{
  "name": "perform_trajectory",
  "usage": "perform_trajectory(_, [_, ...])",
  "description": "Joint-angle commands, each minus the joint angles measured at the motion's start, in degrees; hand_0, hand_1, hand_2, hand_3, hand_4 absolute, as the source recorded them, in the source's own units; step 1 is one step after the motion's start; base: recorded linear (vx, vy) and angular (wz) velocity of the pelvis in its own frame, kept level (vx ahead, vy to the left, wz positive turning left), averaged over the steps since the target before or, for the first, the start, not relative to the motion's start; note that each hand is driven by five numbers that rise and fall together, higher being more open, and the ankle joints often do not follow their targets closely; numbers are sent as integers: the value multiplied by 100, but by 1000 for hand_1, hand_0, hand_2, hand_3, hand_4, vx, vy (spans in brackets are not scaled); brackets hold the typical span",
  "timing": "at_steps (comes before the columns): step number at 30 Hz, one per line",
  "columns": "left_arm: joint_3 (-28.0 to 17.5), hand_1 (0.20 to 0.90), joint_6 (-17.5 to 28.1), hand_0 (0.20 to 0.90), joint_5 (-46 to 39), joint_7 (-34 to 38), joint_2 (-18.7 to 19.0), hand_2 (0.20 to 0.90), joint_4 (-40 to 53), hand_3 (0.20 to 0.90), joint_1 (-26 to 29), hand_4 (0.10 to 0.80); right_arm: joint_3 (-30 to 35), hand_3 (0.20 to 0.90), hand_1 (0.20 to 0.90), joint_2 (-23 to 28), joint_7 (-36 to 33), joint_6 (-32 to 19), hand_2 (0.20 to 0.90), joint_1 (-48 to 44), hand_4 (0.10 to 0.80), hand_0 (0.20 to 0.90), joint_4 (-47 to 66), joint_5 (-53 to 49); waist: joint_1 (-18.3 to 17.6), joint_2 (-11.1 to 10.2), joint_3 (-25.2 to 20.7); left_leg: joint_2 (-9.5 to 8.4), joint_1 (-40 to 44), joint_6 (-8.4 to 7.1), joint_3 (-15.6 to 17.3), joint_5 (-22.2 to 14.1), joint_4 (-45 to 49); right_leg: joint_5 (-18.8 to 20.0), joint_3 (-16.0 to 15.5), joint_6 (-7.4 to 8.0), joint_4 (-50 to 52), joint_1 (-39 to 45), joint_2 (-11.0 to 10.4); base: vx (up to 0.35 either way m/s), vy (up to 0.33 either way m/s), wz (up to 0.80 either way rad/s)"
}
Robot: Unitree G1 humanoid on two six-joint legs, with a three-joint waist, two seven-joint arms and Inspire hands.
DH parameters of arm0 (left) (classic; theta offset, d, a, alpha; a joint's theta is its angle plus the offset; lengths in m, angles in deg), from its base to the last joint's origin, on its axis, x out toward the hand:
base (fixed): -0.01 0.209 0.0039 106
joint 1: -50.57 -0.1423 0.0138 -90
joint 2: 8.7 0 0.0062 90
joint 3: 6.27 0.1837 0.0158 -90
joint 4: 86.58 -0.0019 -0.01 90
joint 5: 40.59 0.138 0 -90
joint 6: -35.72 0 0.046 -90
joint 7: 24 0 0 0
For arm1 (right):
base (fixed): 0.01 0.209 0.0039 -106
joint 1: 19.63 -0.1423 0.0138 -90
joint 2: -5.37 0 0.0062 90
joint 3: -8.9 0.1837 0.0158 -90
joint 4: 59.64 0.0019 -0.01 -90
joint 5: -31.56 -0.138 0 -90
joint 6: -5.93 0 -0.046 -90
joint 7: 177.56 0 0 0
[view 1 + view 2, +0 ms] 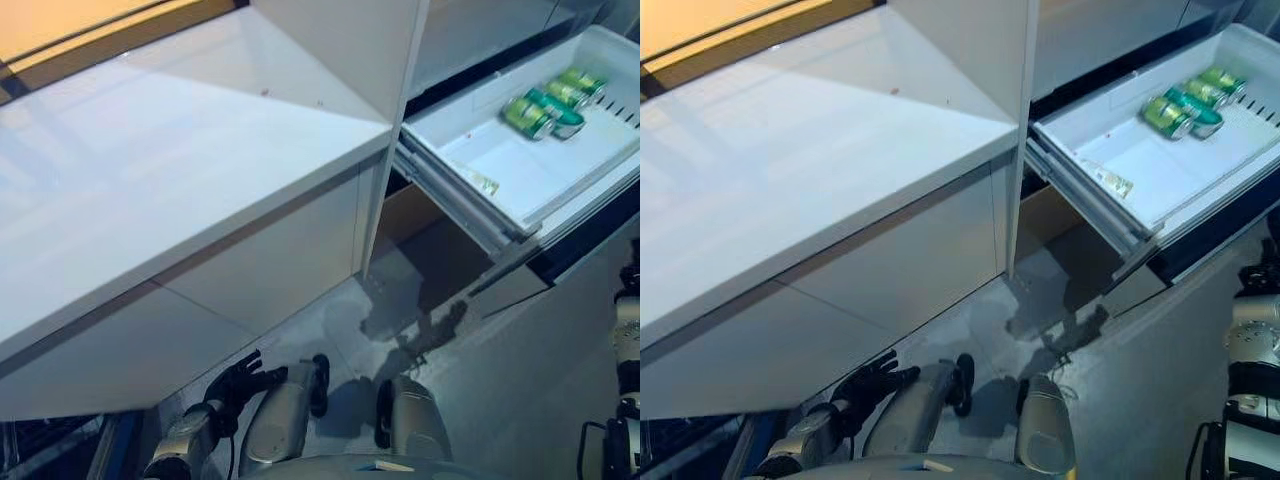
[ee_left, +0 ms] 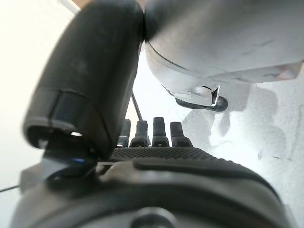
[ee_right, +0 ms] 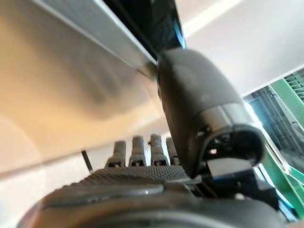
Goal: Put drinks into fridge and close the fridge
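Note:
The white fridge drawer [image 1: 452, 176] stands pulled out at the upper right. Several green drink cans [image 1: 545, 106] lie on their sides in its far corner, and the same cans [image 1: 1185, 106] show in the right eye view. My left hand [image 1: 870, 385] hangs low at the lower left, below the counter, open and holding nothing; in its wrist view its fingers [image 2: 152, 133] are straight. Just below the drawer's front, at the right edge, is my right hand [image 1: 1262, 278]. Its fingers [image 3: 142, 149] are straight too, with nothing in them.
A long white counter [image 1: 150, 170] fills the left and middle, with white cabinet fronts [image 1: 270, 270] below it. A small label [image 1: 483, 182] lies on the drawer floor. Grey floor [image 1: 540, 360] lies under the drawer.

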Motion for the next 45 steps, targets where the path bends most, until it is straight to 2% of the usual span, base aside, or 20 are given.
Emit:
perform_trajectory(1, [108,900,47,900,32,167,159,900,142,900,-556,800,-526,900,900,514,1085,-70,900,-829,800,900,176,230,243,-38,-36,-204,370,328,42,-1118,378,15,-484,-512,182,97,176,-40,41,4])
perform_trajectory(5, [24,900,97,900,-77,234,187,900,140,900,-604,800,-794,900,900,488,1627,-86,900,-1144,800,900,222,176,328,-6,34,-204,390,273,-1,-981,241,81,-509,-485,134,97,169,-14,37,3])
perform_trajectory(9, [6,900,56,900,-101,171,178,900,210,900,-684,800,-1028,900,900,513,1820,-64,900,-1469,800,900,297,233,440,26,93,-215,420,221,-66,-855,88,161,-551,-443,26,152,148,-6,34,2])
perform_trajectory(24, [-22,900,29,900,-83,46,324,900,228,900,-722,800,-2002,900,900,698,2032,33,900,-2662,800,900,76,679,926,85,239,-214,417,91,-389,-447,-362,280,-891,-354,-72,237,-2,-4,28,17])
perform_trajectory(25, [-29,900,34,900,-84,25,337,900,210,900,-730,800,-2097,900,900,707,2083,103,900,-2739,800,900,64,737,966,60,229,-224,496,62,-444,-570,-377,157,-860,-300,-76,330,5,124,1,26])
perform_trajectory(29, [-33,900,48,900,-31,-35,385,900,206,900,-731,800,-2285,900,900,751,2140,163,900,-2922,800,900,-28,831,1063,67,227,-198,530,60,-493,-340,-589,334,-1007,-321,-265,413,-30,0,20,18])
perform_trajectory(33, [-72,900,48,900,30,-62,464,900,175,900,-706,800,-2477,900,900,781,1875,14,900,-3150,800,900,-139,948,1169,24,191,-153,657,35,-542,-251,-824,408,-1098,-247,-487,576,-56,36,-4,27])
perform_trajectory(39, [-137,900,56,900,297,-63,517,900,52,900,-674,800,-2406,900,900,687,1253,-360,900,-3129,800,900,-32,1124,1142,-92,77,-104,887,38,-509,-260,-1027,548,-1089,-133,-879,827,-22,16,-16,6])
perform_trajectory(45, [-162,900,-13,900,650,-60,465,900,-110,900,-595,800,-2163,900,900,268,1387,23,900,-2249,800,900,571,991,788,-275,-283,-15,1415,-21,-351,-180,-1619,878,-792,33,-2005,1329,230,-3,-27,-16])
